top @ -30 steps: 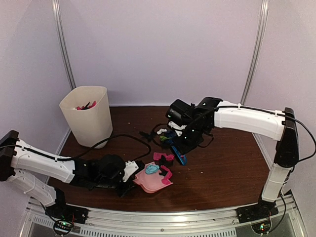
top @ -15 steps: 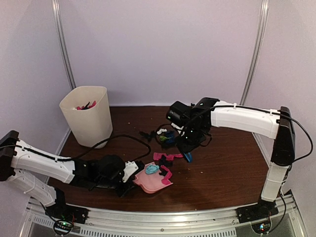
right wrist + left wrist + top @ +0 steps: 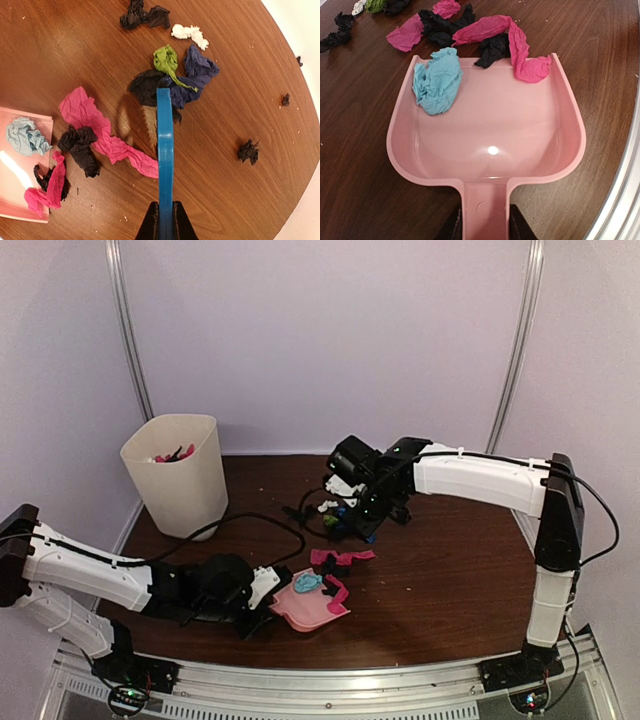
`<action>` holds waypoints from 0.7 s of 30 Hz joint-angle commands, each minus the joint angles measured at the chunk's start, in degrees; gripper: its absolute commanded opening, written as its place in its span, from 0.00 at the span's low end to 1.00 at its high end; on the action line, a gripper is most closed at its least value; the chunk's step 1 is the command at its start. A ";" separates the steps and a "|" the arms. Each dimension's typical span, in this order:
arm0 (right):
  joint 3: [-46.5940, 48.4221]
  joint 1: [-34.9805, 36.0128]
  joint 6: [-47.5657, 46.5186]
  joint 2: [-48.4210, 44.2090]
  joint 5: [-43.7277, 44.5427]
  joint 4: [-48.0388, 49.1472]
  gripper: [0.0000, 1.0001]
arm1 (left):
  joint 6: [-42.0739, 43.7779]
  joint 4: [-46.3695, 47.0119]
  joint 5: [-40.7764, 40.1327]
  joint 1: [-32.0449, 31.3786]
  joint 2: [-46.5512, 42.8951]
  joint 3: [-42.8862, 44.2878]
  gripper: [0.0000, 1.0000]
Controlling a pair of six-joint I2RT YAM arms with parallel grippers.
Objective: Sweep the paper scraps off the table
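Dark wood-grain table (image 3: 450, 580) held crumpled paper scraps (image 3: 197, 70) mid-surface, some at the pink plastic dustpan (image 3: 490, 150) my left end effector (image 3: 485, 226) pinched; my right end effector (image 3: 164, 220) pinched a blue brush (image 3: 165, 140).

The top camera is looking down from above and behind the robot, facing away from it and taking in the whole table (image 3: 450, 580) from afar. The left wrist camera is sitting low and close, with the pink dustpan (image 3: 485, 130) filling its frame. The right wrist camera is peering steeply down from higher up, catching that dustpan at its lower left edge.
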 commanded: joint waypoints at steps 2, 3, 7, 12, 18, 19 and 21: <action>-3.12 -0.20 -9.13 -1.71 -1.92 9.89 0.00 | -2.31 -0.67 -1.15 -0.07 0.26 0.22 0.00; -3.93 -0.20 -9.62 -2.09 -2.87 11.49 0.00 | -2.71 -0.85 -1.27 -0.07 0.14 0.21 0.00; -6.25 -0.17 -10.58 -2.62 -5.10 16.72 0.00 | -3.46 -1.44 -1.80 -0.07 -0.14 0.20 0.00; -6.57 -0.12 -10.02 -1.35 -8.01 21.10 0.00 | -4.06 -1.99 -2.20 -0.09 0.09 0.40 0.00; -8.81 -0.13 -8.73 -0.11 -10.59 22.49 0.00 | -4.73 -2.14 -2.47 -0.07 0.05 0.24 0.00; -9.76 -0.11 -8.50 -0.19 -11.03 22.52 0.00 | -4.90 -2.14 -2.43 -0.11 0.02 0.15 0.00; -11.87 -0.12 -7.79 -1.19 -11.68 23.13 0.00 | -5.19 -2.20 -2.32 -0.08 0.03 -0.03 0.00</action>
